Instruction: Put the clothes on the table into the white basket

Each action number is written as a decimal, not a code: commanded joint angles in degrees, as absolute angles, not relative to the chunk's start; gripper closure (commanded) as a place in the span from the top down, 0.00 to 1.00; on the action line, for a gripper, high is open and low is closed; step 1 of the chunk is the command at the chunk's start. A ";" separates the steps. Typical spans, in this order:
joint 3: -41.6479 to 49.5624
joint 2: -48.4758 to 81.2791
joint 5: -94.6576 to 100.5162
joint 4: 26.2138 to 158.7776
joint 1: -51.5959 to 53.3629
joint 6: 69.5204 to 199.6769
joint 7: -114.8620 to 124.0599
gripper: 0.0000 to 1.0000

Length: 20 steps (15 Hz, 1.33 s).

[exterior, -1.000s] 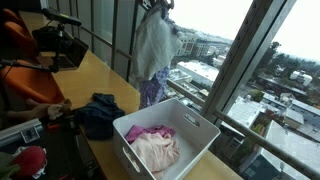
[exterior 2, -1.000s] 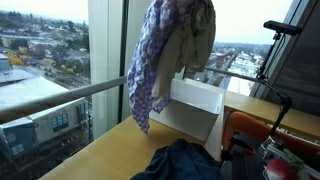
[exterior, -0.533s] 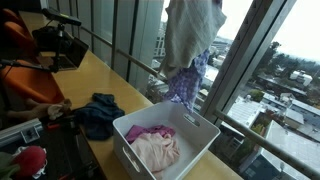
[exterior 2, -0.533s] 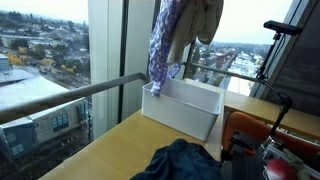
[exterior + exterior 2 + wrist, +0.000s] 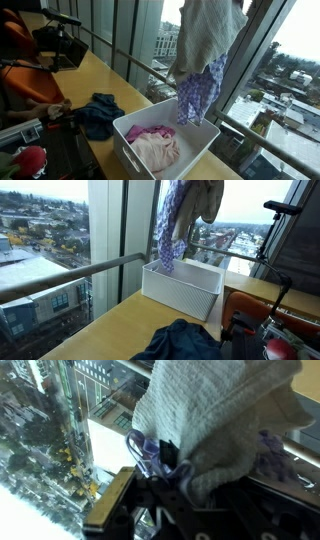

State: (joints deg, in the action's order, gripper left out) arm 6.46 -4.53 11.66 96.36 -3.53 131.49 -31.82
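**Table** [image 5: 100,80]: the long wooden top beside the window, shown in both exterior views.

**White basket** [image 5: 132,156]: it stands at the table's window end, open side up.

**Bundle** [image 5: 208,40]: a pale towel-like cloth with a blue-and-purple patterned cloth [image 5: 200,95] trailing beneath. It hangs straight down from your gripper, over the basket's open top, and the lowest tip is close above the rim. Judge it light, soft and limp. It will swing and drape, not drop cleanly, so a trailing end may catch on the basket wall.

**Dark blue garment** [image 5: 98,112]: heaped on the table just beside the basket, not yet moved. It is equally soft; take it by a raised fold near the middle of the heap so that little dangles.

**Pink clothes** [image 5: 155,148]: already lying inside the basket.

**Gripper** [image 5: 160,458]: out of frame in both exterior views. In the wrist view it is clamped on a gathered fold at the bundle's top, its tips largely buried in cloth.
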 commanded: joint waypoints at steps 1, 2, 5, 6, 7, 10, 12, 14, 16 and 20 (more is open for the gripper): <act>6.53 -3.58 11.03 100.48 -4.17 133.53 -31.42 0.03; 6.48 -3.25 11.29 102.51 -4.32 134.12 -31.04 0.03; 6.57 -2.32 10.78 108.66 -4.74 135.66 -30.56 0.03; 6.50 -1.96 10.69 110.74 -4.83 136.24 -30.30 0.03; 6.48 -1.68 10.84 113.14 -4.96 137.29 -30.12 0.03; 6.38 -0.81 10.99 118.46 -5.20 139.53 -29.41 0.03; 6.40 -0.40 11.45 120.98 -5.37 140.81 -28.94 0.36; 6.40 -0.40 11.36 122.57 -5.50 141.38 -28.89 0.44; 6.36 -1.37 11.10 123.44 -5.55 141.42 -29.07 0.58; 4.86 -5.72 9.75 125.91 -3.95 141.55 -29.32 0.87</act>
